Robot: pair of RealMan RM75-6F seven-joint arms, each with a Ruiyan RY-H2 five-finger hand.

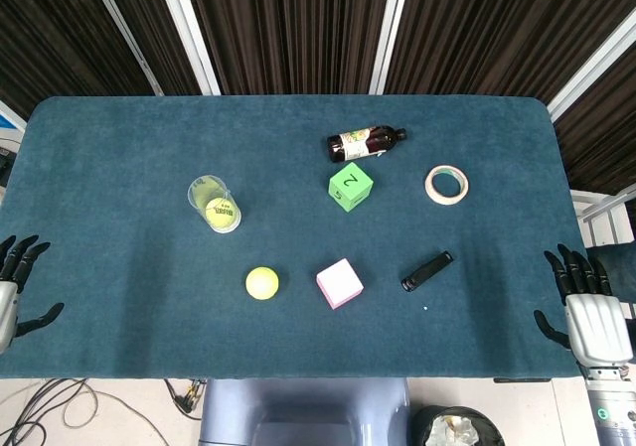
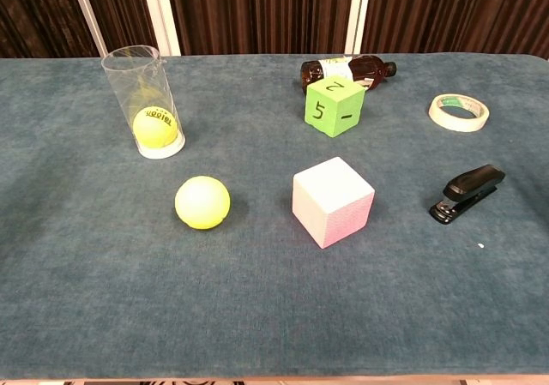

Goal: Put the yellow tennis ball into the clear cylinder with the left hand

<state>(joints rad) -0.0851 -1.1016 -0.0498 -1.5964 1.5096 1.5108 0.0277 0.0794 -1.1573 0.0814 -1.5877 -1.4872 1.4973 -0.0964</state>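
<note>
A clear cylinder (image 1: pixel 214 203) (image 2: pixel 143 102) stands upright on the left of the table, with a yellow tennis ball (image 1: pixel 220 211) (image 2: pixel 155 126) at its bottom. A plain yellow ball (image 1: pixel 262 283) (image 2: pixel 202 202) lies on the cloth in front of the cylinder. My left hand (image 1: pixel 12 289) hangs off the table's left edge, fingers spread and empty, far from both balls. My right hand (image 1: pixel 588 312) sits off the right edge, fingers apart, holding nothing. Neither hand shows in the chest view.
A pink-white cube (image 1: pixel 340 283) (image 2: pixel 333 201), a green numbered cube (image 1: pixel 350 187) (image 2: pixel 334 107), a brown bottle lying down (image 1: pixel 365 143) (image 2: pixel 347 69), a tape roll (image 1: pixel 446 184) (image 2: pixel 459 112) and a black stapler (image 1: pixel 426 270) (image 2: pixel 467 193) occupy the table's middle and right.
</note>
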